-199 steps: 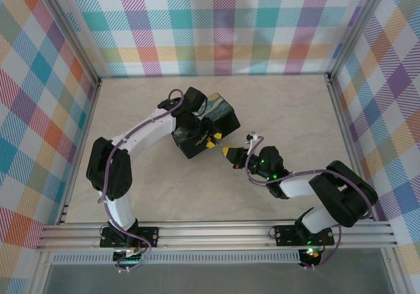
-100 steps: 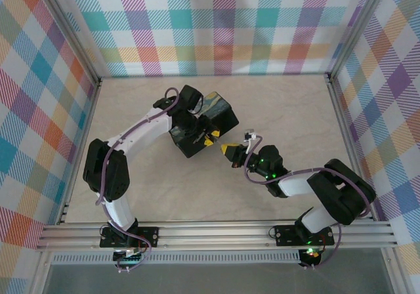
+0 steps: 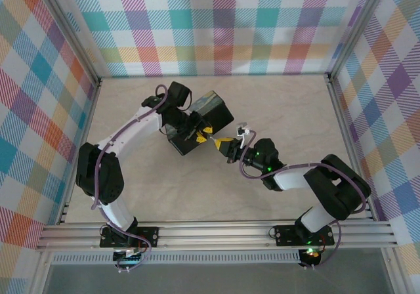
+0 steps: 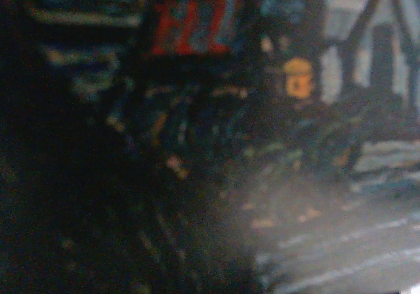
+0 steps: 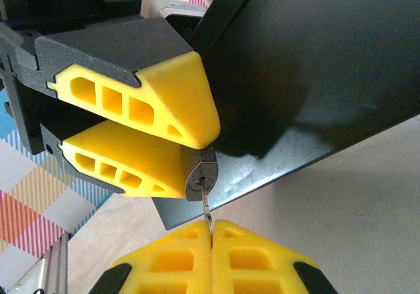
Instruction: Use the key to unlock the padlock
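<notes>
- The padlock (image 5: 200,179) sat pinched between the left jaws, closed tight on its body. It hung off the bench (image 3: 289,110), right beside the lower edge of the dark box (image 5: 315,64).
- The right jaws were closed flat on the key (image 5: 207,214), with only the thin blade sticking out.
- The blade's tip was at the keyhole slot. I couldn't tell how deep it had gone.
- To my eye the step was seating the key and then turning it. It needed a straight push along the blade with no sideways lean, then a wrist roll while the left jaws held firm.
- A blade that thin would likely bend or slip if pushed off-line.
- The padlock's keyhole end pointed at the right jaws, and its shackle end was buried between the left fingers (image 5: 164,104).
- Its long axis ran in line with the key, from one arm towards the other across the mid bench.
</notes>
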### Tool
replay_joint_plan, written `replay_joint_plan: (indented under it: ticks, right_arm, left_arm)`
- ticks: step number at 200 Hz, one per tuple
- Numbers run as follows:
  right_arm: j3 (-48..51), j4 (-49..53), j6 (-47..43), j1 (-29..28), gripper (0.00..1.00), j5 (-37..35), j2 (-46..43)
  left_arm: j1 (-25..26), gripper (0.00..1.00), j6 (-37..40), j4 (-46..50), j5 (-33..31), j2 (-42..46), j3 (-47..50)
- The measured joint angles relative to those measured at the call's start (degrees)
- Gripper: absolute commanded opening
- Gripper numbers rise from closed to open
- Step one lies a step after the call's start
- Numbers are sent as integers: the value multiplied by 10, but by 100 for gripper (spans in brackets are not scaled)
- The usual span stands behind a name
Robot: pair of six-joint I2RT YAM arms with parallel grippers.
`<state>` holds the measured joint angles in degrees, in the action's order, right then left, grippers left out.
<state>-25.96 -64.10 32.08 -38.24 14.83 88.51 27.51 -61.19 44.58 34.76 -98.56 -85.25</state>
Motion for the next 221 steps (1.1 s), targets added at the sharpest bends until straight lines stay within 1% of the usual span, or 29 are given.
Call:
replay_joint_plan:
  ticks: [46, 95, 125, 147, 174, 199, 221]
  right_arm:
    - [-16, 14, -17, 0, 0, 6, 9]
    - [-29, 13, -40, -5, 0, 1, 19]
    - [-56, 51, -56, -17, 0, -4, 20]
    - [-63, 57, -54, -19, 0, -11, 20]
    - [-66, 55, -2, -12, 0, -2, 26]
    - [-79, 3, 64, 3, 0, 37, 69]
    - [-91, -37, 83, 4, 0, 58, 96]
  left_arm:
    - [-11, 1, 24, 7, 6, 0, -1]
    - [-21, 1, 23, 7, 13, 2, -1]
    - [-30, 1, 21, 17, 1, 9, -1]
    - [-33, 1, 14, 17, -2, 14, 0]
    - [-33, 0, 9, 15, -4, 14, 0]
    - [-33, 0, 6, 4, -13, 14, 0]
    - [-32, 0, 4, 9, -7, 15, 0]
